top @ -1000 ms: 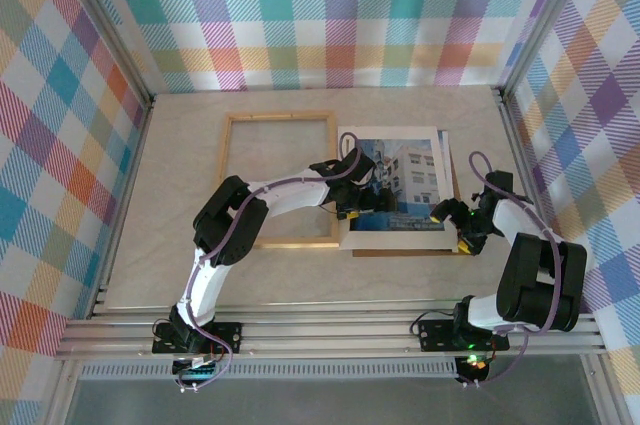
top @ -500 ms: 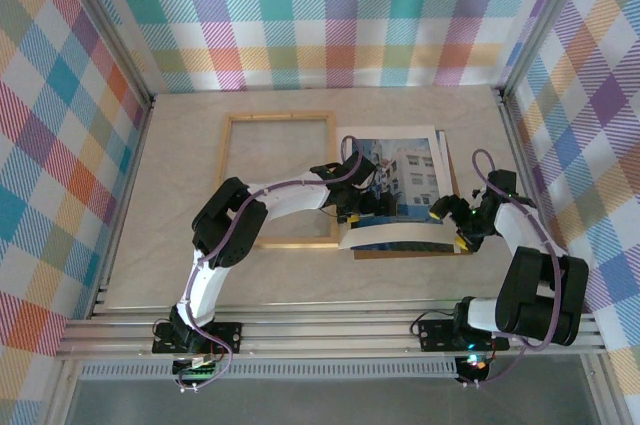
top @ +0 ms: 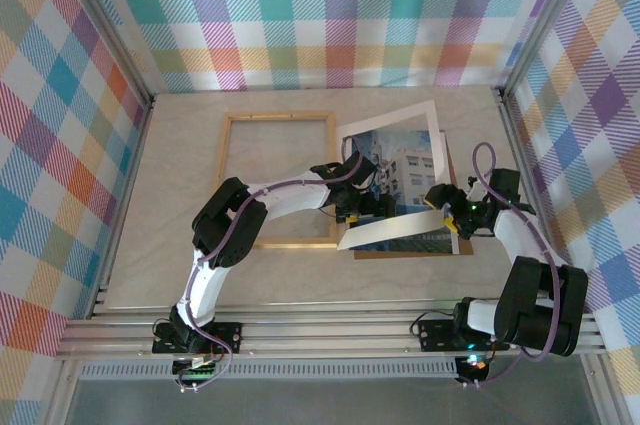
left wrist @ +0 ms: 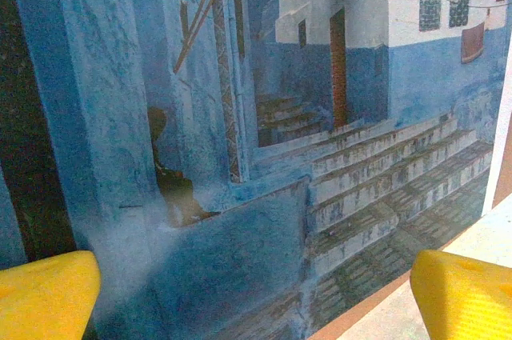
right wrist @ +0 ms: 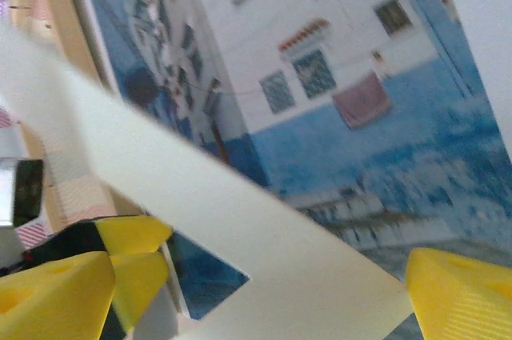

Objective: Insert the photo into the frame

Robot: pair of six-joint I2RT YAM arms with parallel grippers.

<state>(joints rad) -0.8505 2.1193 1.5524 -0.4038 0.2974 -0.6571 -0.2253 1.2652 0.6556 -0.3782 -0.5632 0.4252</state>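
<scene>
Leftmost, we see the frame (top: 280, 160) lying flat on the desk (top: 170, 245). Just right of the frame, our left pincer (top: 368, 206) hangs spread wide over the photo (top: 410, 167). Farther right of the frame, our right pincer (top: 448, 222) is spread too, the white mat's (top: 390, 233) raised edge between its fingers (right wrist: 456, 292).

**A:** How is the light from overhead?

**B:** Bright and even. The pale bench (top: 165, 177) carries only soft, faint shadows, and there is no glare.

**A:** And up close?

**B:** The left wrist view is crisp on the photo (left wrist: 320, 156), though a milky haze sits low down (left of centre). The right wrist view is soft, and the white mat (right wrist: 208, 212) is blurred.
</scene>
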